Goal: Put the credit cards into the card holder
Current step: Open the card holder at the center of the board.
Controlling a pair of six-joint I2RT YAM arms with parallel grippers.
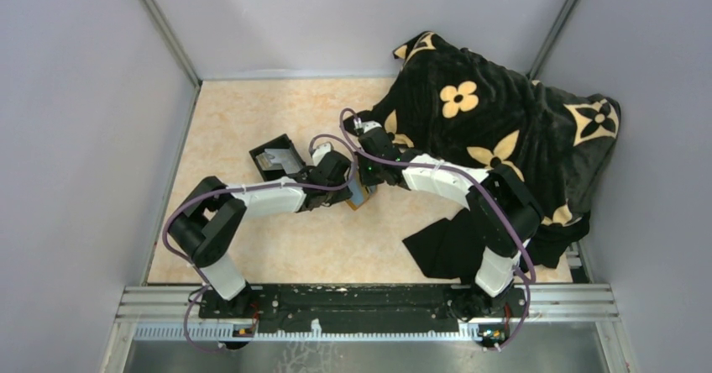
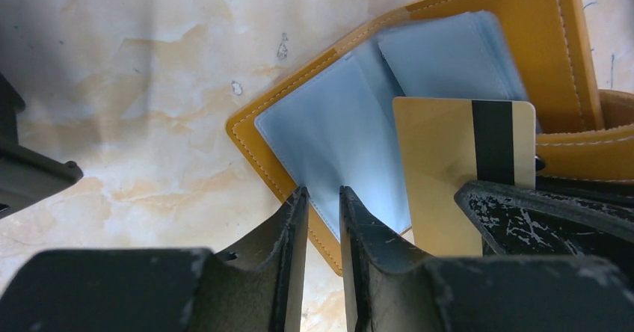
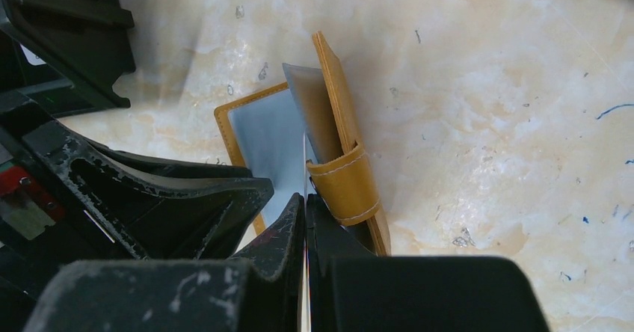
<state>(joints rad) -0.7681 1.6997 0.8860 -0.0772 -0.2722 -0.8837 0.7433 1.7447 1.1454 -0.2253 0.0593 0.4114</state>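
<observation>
Golden-tan plastic card (image 2: 448, 167): long axis toward 12 o'clock, over open orange-tan leather holder (image 2: 538, 18).
Right gripper (image 3: 305, 205): clamped on card edge.
Left gripper (image 2: 323, 197): narrowly parted, pressing on holder's clear sleeve.

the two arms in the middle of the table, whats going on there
The right gripper is shut on a golden-tan card with a black stripe, holding it edge-on at the open orange-tan card holder. The left gripper pins one of the holder's clear sleeves. More cards sit in a black box nearby.
</observation>
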